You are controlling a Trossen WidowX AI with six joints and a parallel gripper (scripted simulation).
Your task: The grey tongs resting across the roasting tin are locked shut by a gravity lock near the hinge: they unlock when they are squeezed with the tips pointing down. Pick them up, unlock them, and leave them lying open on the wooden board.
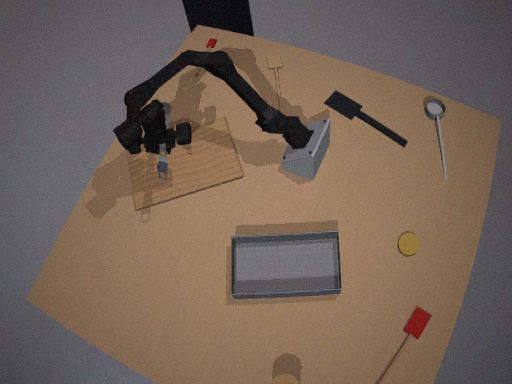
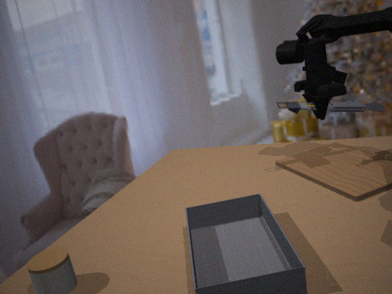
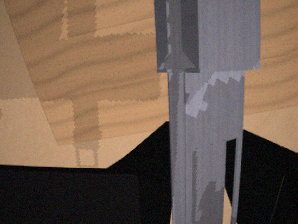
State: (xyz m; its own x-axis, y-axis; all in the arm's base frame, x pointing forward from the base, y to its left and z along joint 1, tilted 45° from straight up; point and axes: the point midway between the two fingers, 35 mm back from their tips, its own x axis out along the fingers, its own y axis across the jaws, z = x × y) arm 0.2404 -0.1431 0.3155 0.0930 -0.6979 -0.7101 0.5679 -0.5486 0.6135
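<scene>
The grey tongs (image 1: 163, 164) (image 2: 347, 106) (image 3: 215, 110) are off the table, held about level high above the wooden board (image 1: 215, 162) (image 2: 344, 178) (image 3: 125, 115). The end with the small wire loop points toward the front in the top view and left in the exterior view. The wide tips are at the opposite end, and the arms look close together there. My gripper (image 1: 163, 144) (image 2: 321, 115) points down and is shut on the tongs near the yellow mark. The fingers hide part of them. The lock itself cannot be made out. The roasting tin (image 1: 286, 295) (image 2: 249, 281) is empty.
A grey wedge-shaped mount (image 1: 321, 154) is under the arm's base. A black turner (image 1: 343, 105), a strainer (image 1: 441, 145), a yellow disc (image 1: 409, 244) and a red-headed utensil (image 1: 417, 322) lie right of it. A lidded jar (image 2: 53, 276) stands beyond the tin.
</scene>
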